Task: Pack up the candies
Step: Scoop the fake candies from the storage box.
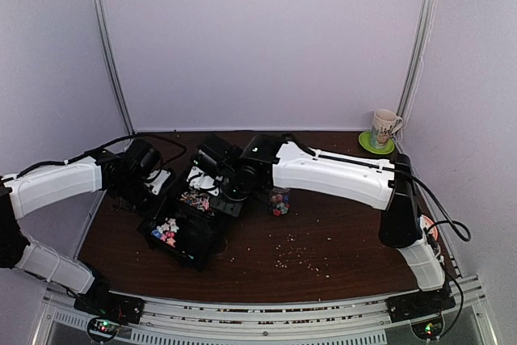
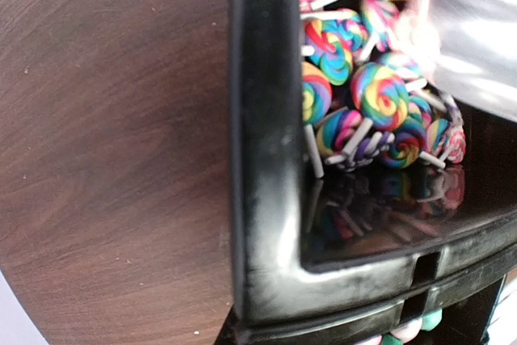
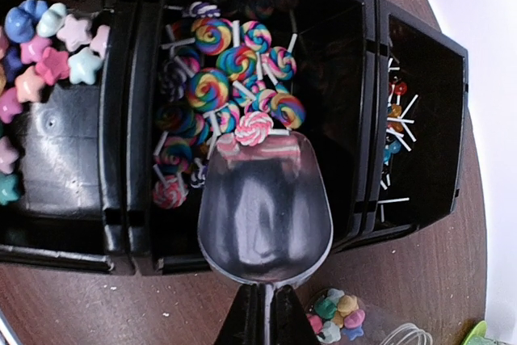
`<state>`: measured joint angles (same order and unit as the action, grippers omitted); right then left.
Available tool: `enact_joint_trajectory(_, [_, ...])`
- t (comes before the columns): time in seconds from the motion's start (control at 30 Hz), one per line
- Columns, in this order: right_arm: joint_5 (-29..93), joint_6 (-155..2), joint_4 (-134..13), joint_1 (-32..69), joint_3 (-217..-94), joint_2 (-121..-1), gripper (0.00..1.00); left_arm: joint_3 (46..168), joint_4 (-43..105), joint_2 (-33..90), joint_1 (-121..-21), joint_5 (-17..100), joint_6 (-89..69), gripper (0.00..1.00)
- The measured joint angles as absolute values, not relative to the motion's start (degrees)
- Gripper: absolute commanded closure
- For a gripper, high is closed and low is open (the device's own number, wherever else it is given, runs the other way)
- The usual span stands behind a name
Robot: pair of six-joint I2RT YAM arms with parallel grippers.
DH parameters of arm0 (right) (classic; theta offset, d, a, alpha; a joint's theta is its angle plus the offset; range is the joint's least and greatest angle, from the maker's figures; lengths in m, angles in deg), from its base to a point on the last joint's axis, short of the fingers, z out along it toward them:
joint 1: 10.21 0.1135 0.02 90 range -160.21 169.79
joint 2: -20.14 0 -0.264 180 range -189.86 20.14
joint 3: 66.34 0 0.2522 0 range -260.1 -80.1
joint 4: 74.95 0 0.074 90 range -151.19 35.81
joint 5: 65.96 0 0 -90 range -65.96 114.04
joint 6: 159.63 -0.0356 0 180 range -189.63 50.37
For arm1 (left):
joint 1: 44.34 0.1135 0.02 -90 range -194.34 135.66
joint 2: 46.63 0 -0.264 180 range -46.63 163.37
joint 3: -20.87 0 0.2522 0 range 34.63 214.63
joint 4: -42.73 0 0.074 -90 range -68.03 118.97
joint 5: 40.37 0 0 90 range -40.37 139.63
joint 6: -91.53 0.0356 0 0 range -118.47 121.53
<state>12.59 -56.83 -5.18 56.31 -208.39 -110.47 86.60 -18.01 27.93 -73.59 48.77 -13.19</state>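
right end effector (image 3: pixel 262 303) pinches the scoop (image 3: pixel 265 208), lip over candies (image 3: pixel 214 38), tray (image 3: pixel 367 119) walls tight either side; left end effector (image 1: pixel 164 186), can't tell.

Front and right tabletop (image 1: pixel 339 240) is open to pass, only crumbs (image 1: pixel 303 252) on it and a round container at the right edge, with the mug (image 1: pixel 386 127) well apart in the back right corner; there is also bare wood just left of the tray (image 2: pixel 262 159). Above the tray it's crowded: left arm (image 1: pixel 56 183) and right arm (image 1: pixel 339 171) meet there, and the jar (image 1: pixel 279 201) stands just beside it under the right arm. The scoop (image 3: pixel 265 199) blocks the middle compartment, where lollipops (image 3: pixel 230 78) pile at one end and the other end is bare; star candies (image 3: pixel 48 46) lie at one end of the neighbouring compartment.
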Motion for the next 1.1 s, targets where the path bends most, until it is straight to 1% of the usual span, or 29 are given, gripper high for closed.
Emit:
enact_joint_trajectory(0.2, [10.87, -56.52, -15.59, 56.31, -197.66, -105.77, 1.0, 86.6, -17.82, 27.93, -73.61, 45.95, -13.22, 1.0])
enact_joint_trajectory(0.47, [13.12, -55.85, -18.73, 56.24, -196.81, -106.1, 1.0, 86.16, -17.42, 26.84, -73.57, 44.75, -13.5, 1.0])
enact_joint_trajectory(0.67, [16.44, -52.9, -26.08, 56.16, -190.53, -105.38, 1.0, 84.92, -18.36, 25.99, -73.02, 45.6, -13.96, 1.0])
enact_joint_trajectory(0.83, [15.15, -47.78, -26.71, 56.68, -189.59, -104.79, 1.0, 84.89, -18.41, 25.81, -73.02, 45.84, -13.63, 1.0])
enact_joint_trajectory(0.97, [18.17, -44.92, -26.69, 55.78, -187.38, -102.62, 1.0, 84.89, -18.95, 25.0, -73.42, 45.9, -12.01, 1.0])
enact_joint_trajectory(1.1, [19.65, -43.96, -24.2, 55.26, -188.76, -102.19, 1.0, 84.89, -18.93, 23.97, -74.14, 47.59, -10.9, 1.0])
